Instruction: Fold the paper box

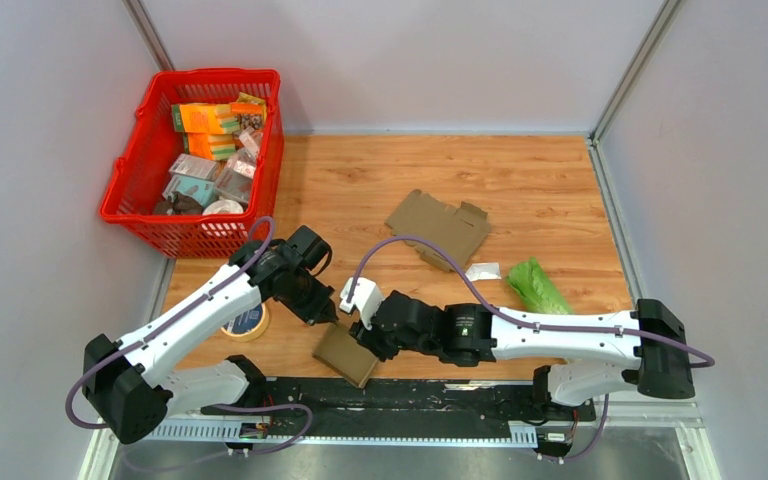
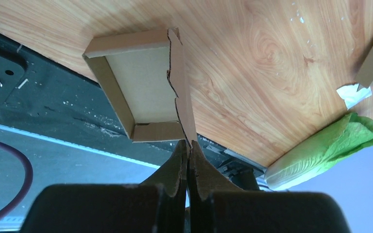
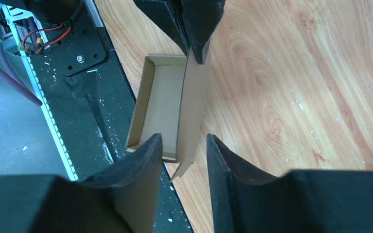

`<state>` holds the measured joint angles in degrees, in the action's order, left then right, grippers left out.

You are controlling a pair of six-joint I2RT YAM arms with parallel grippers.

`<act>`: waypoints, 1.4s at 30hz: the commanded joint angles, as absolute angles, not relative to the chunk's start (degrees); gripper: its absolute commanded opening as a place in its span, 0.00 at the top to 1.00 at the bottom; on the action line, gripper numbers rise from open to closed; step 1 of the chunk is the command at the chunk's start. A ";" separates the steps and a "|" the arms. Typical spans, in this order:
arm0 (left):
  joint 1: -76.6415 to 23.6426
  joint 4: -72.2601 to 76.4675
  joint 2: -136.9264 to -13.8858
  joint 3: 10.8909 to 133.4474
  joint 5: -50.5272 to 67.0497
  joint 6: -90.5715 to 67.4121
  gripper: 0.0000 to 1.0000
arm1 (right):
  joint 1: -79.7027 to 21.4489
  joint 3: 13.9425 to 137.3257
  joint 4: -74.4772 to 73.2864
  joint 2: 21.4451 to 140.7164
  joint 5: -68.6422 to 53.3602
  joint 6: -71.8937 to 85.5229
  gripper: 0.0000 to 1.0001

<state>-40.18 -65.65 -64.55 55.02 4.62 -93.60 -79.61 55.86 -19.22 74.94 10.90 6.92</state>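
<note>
Find the box [image 1: 345, 355] at the near edge of the table [image 1: 560, 190], between the two arms, with one corner over the black base rail [image 1: 410, 395]. It lies as a shallow tray, hollow side up, its long axis slanting from the left fingers [image 2: 177, 162] to the right fingers [image 3: 141, 170]. One long side flap stands upright along that axis. The left fingers are clenched on the top edge of this flap. The right fingers are parted and straddle its other end, with a gap visible on each side. Note the roll of tape [image 1: 248, 322] just beside the left arm. A flat cardboard sheet [image 1: 438, 226], a white scrap [image 1: 483, 271] and a green napa cabbage lie farther back, well apart from the box. A red basket [image 1: 195, 160] of packets occupies the far left corner. The table is wood-grain, enclosed by plain grey walls.
</note>
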 commanded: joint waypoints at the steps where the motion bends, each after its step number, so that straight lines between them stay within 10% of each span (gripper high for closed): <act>1: -40.17 -70.83 -64.42 58.18 2.20 -92.20 1.00 | -79.63 56.69 -20.83 75.94 13.71 7.47 0.62; 14: -40.08 -70.58 -64.60 59.06 1.58 -92.20 1.00 | -79.72 54.67 -23.29 74.18 17.58 5.72 1.00; 23: -40.08 -72.95 -59.34 60.82 -8.51 -87.98 0.43 | -79.63 48.26 -18.29 69.17 19.86 1.41 1.00; 24: -40.17 -71.12 -58.11 59.95 -10.61 -85.98 0.25 | -79.54 47.73 -18.11 69.00 19.69 1.06 1.00; 33: -40.17 -17.14 -34.38 29.50 3.37 -39.40 0.25 | -77.26 42.81 -11.52 63.30 20.13 -4.21 1.00; 42: -40.17 -3.71 -37.09 23.91 8.96 -20.94 0.34 | -66.54 42.27 -9.75 58.09 3.81 -10.37 1.00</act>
<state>-40.10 -19.42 -37.74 23.55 4.95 -35.24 -70.65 40.84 -12.73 59.11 13.04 -6.72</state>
